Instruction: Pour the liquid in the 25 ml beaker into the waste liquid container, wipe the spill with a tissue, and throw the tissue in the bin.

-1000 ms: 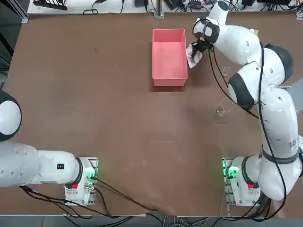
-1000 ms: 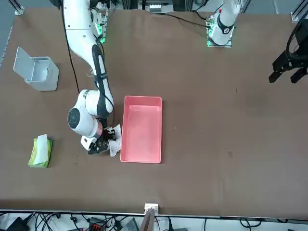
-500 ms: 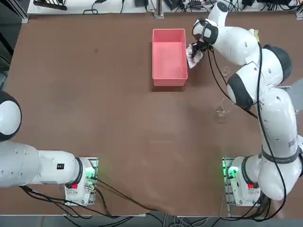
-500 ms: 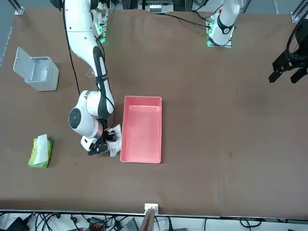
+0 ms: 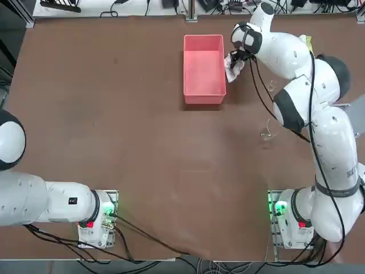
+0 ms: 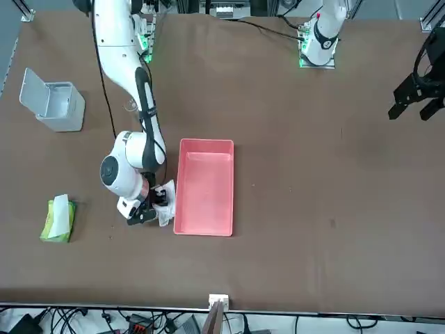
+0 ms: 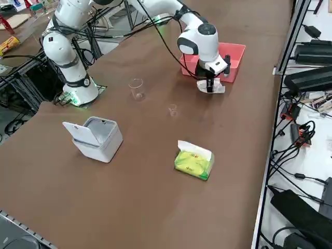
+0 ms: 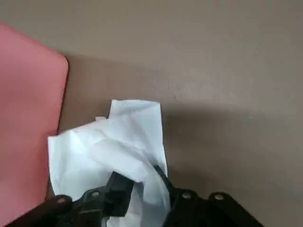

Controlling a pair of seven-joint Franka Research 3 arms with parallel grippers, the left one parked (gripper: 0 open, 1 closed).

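While the right gripper (image 8: 142,191) presses down on the tissue (image 8: 113,151), the wiping stage appears to be in hand. Its fingers (image 8: 118,189) stand slightly apart with white paper bunched between them, pinching the tissue against the counter (image 5: 142,142). The tissue lies crumpled on the counter just beside the long wall of the pink tray (image 5: 203,68), on the side toward the right arm.

Pouring looks finished: the small beaker (image 7: 173,109) stands upright and alone on the counter, well apart from the tray, with the larger beaker (image 7: 136,88) near it. Whether either holds liquid cannot be told. No wet patch is visible around the tissue, so the state of the spill cannot be judged.

Disposal remains. The bin (image 7: 96,137) sits with its lid raised at the counter's far corner from the tray, well apart from the tissue, and nothing shows inside it. The tissue pack (image 7: 193,161) rests off to the side of the tray with one sheet sticking up. By this reading roughly two of three stages are complete or under way; lifting the tissue and carrying it across to the bin is left.
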